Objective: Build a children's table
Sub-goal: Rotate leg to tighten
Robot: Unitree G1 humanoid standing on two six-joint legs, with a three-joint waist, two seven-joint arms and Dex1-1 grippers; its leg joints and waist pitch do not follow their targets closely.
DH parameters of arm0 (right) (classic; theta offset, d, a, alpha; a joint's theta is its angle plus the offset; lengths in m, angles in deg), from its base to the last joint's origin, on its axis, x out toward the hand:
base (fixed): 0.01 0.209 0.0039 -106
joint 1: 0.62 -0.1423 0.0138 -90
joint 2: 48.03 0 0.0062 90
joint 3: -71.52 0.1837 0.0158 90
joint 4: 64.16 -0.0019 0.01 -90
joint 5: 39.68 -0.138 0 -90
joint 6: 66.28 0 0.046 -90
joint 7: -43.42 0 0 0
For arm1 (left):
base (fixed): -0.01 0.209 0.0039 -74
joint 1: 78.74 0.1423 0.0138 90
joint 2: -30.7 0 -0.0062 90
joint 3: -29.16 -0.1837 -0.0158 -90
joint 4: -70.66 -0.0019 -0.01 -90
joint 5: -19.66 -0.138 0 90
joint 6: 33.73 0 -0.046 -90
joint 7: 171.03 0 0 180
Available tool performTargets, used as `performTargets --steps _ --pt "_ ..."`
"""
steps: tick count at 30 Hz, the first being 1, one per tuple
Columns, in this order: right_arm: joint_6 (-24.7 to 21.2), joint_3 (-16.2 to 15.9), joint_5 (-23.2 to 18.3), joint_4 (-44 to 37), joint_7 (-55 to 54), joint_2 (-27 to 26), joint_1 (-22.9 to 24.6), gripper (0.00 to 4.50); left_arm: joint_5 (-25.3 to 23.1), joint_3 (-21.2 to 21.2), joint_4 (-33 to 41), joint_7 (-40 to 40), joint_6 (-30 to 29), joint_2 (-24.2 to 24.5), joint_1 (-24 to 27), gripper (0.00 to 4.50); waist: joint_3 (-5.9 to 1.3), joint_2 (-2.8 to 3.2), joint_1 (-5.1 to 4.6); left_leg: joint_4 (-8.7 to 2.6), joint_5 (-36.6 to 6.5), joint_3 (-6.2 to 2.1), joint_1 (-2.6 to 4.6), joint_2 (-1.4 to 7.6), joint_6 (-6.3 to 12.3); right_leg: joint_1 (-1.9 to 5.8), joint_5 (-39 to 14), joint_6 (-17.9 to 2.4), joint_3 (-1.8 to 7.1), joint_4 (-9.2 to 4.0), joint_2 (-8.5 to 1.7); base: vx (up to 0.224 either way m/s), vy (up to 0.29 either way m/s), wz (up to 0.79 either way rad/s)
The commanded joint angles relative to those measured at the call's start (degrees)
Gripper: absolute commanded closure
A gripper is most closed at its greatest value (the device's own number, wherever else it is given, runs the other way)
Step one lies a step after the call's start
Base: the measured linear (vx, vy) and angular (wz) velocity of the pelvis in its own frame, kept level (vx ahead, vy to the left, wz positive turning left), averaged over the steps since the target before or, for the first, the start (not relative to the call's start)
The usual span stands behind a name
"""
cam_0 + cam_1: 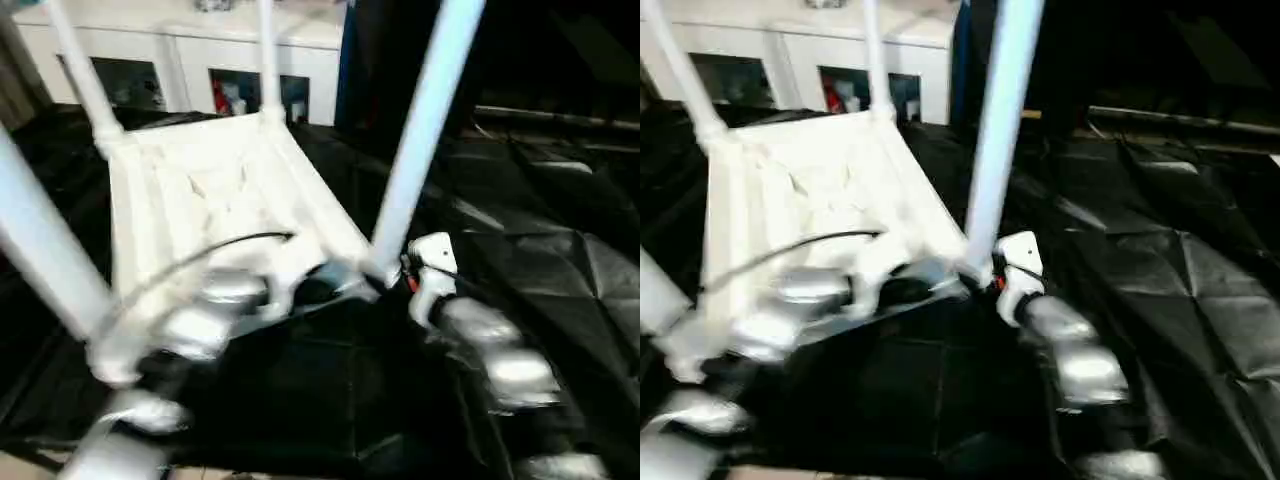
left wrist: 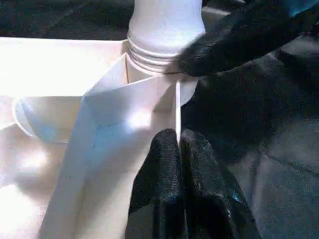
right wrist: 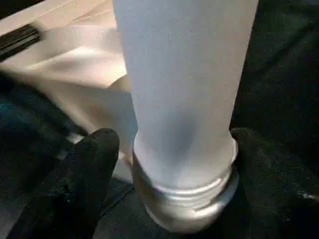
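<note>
I find the children's table (image 1: 215, 200) inverted on the work table (image 1: 560, 270), legs up. My left gripper (image 2: 175, 144) pinches its near rim; my right gripper (image 3: 169, 164), spread, straddles the near-right leg (image 1: 425, 130) at its socket, axis upright.

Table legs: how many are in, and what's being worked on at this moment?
Four legs stand up from the upside-down table top on the black cover. In hand: the right gripper straddles the near right leg at its threaded base, which is not fully seated; the left gripper pinches the top's rim beside that socket. Left: finish that leg, flip the table upright.
</note>
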Motion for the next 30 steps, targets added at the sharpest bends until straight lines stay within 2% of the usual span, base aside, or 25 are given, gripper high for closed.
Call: performTargets --steps 1,3,4,8,9,10,12,13,15,16,20,23,27,29,30 --pt "-1.7 -3.8 -1.1 -2.8 7.6 1.2 -0.2 0.69 -0.2 -3.4 0.1 4.9 -2.5 1.5 2.4 4.50 -2.48 -0.20 0.08 -4.01 -11.4 -2.12 0.81 4.10 2.48 1.73 -7.3 -12.5 2.66 -4.13 -4.57 0.000 0.000 0.00" --pt "-1.7 -3.8 -0.8 -2.7 9.2 2.5 -0.4 0.69 0.1 -3.5 0.6 5.7 -2.7 2.2 2.5 4.50 -2.39 -0.17 0.01 -4.06 -11.9 -2.04 0.99 4.13 2.05 1.51 -7.8 -13.1 2.69 -4.27 -4.61 0.000 0.000 0.00" --pt "-1.9 -4.0 -0.8 -2.5 10.5 3.5 -0.7 0.69 0.4 -3.5 1.0 6.6 -2.8 3.2 2.8 4.50 -2.35 -0.42 0.04 -4.03 -12.2 -1.98 1.02 4.09 1.73 1.55 -8.3 -13.3 2.71 -4.32 -4.62 0.000 0.000 0.00" --pt "-2.1 -4.8 -0.3 -1.7 11.8 4.9 -1.1 0.69 1.0 -3.2 1.8 7.7 -3.2 4.5 3.4 4.50 -2.34 -0.29 0.14 -4.06 -12.4 -2.00 1.16 4.13 1.29 1.49 -8.6 -13.4 2.73 -4.26 -4.59 0.000 0.000 0.00" --pt "-1.7 -5.2 0.2 -1.2 11.9 4.9 -1.3 0.69 1.1 -3.2 2.3 7.9 -3.4 4.9 3.7 4.50 -2.35 -0.70 0.22 -4.02 -12.1 -2.00 1.11 4.11 1.32 1.56 -8.5 -13.4 2.70 -4.17 -4.68 0.000 0.000 0.00" --pt "-1.7 -5.4 0.2 -0.9 11.9 4.9 -1.4 0.93 1.2 -3.2 2.5 8.1 -3.6 5.1 3.9 4.50 -2.42 -0.58 0.22 -3.98 -11.7 -1.98 1.09 4.10 1.35 1.58 -8.2 -13.5 2.74 -4.12 -4.73 0.000 0.000 0.00" --pt "-1.7 -5.2 0.2 -0.4 12.0 4.3 -1.8 1.01 1.4 -3.2 2.8 8.4 -3.8 5.3 4.2 4.50 -2.44 -0.55 0.14 -3.94 -11.2 -1.97 1.09 4.07 1.32 1.59 -7.4 -13.7 2.71 -4.01 -4.69 0.000 0.000 0.00" --pt "-1.5 -4.9 0.1 0.0 11.7 3.7 -2.0 1.01 1.5 -3.1 2.9 8.4 -3.9 5.3 4.4 4.50 -2.48 -0.84 0.14 -3.87 -10.6 -1.96 1.04 4.05 1.53 1.66 -6.9 -13.9 2.69 -3.92 -4.71 0.000 0.000 0.00" --pt "-1.2 -4.9 0.2 0.3 11.5 3.3 -2.1 1.34 1.4 -3.1 2.8 8.3 -3.7 5.2 4.5 4.50 -2.51 -0.71 0.11 -3.80 -10.1 -1.91 1.07 4.03 1.77 1.64 -6.1 -14.2 2.69 -3.86 -4.68 0.000 0.000 0.00" --pt "-1.2 -5.0 0.2 0.4 11.7 3.3 -2.1 1.34 1.6 -3.1 3.1 8.3 -3.9 5.2 4.7 4.50 -2.51 -0.84 0.10 -3.77 -9.8 -1.90 1.06 4.05 1.88 1.67 -5.5 -14.2 2.69 -3.82 -4.68 0.000 0.000 0.00" --pt "-1.0 -5.3 -0.2 0.3 12.2 3.3 -1.8 1.67 2.0 -3.4 3.7 8.3 -4.2 5.5 5.1 4.50 -2.55 -0.76 0.20 -3.72 -9.3 -1.89 1.08 4.02 1.99 1.77 -4.5 -14.3 2.67 -3.67 -4.65 0.000 0.000 0.00" --pt "-1.0 -5.2 -0.3 0.1 12.2 3.2 -1.4 1.72 2.1 -3.5 4.5 8.2 -4.8 5.5 5.3 4.50 -2.52 -0.74 0.12 -3.73 -9.9 -1.88 1.11 4.02 1.78 1.78 -5.1 -14.2 2.68 -3.76 -4.65 0.000 0.000 0.00" --pt "-0.5 -3.9 0.7 0.9 8.0 1.7 -0.2 1.76 1.8 -3.2 5.5 5.8 -5.5 4.6 5.5 4.50 -2.53 -0.65 0.02 -3.77 -10.2 -1.88 1.17 4.12 1.45 1.64 -5.2 -14.3 2.74 -3.79 -4.64 0.000 0.000 0.00" --pt "0.4 -2.7 2.1 2.6 2.8 0.1 0.0 1.76 1.1 -2.8 4.8 2.4 -5.8 2.6 4.9 4.50 -2.40 -0.76 0.00 -3.88 -11.2 -1.90 1.22 4.06 0.88 1.57 -6.7 -14.1 2.72 -3.99 -4.63 0.000 0.000 0.00" --pt "0.6 -1.4 2.5 3.9 -1.5 -1.7 0.2 1.76 0.3 -2.6 3.6 -1.0 -5.4 0.6 4.0 4.50 -2.18 -0.60 -0.25 -4.09 -13.2 -1.96 1.24 4.05 0.09 1.40 -9.7 -13.7 2.76 -4.38 -4.63 0.000 0.000 0.00"
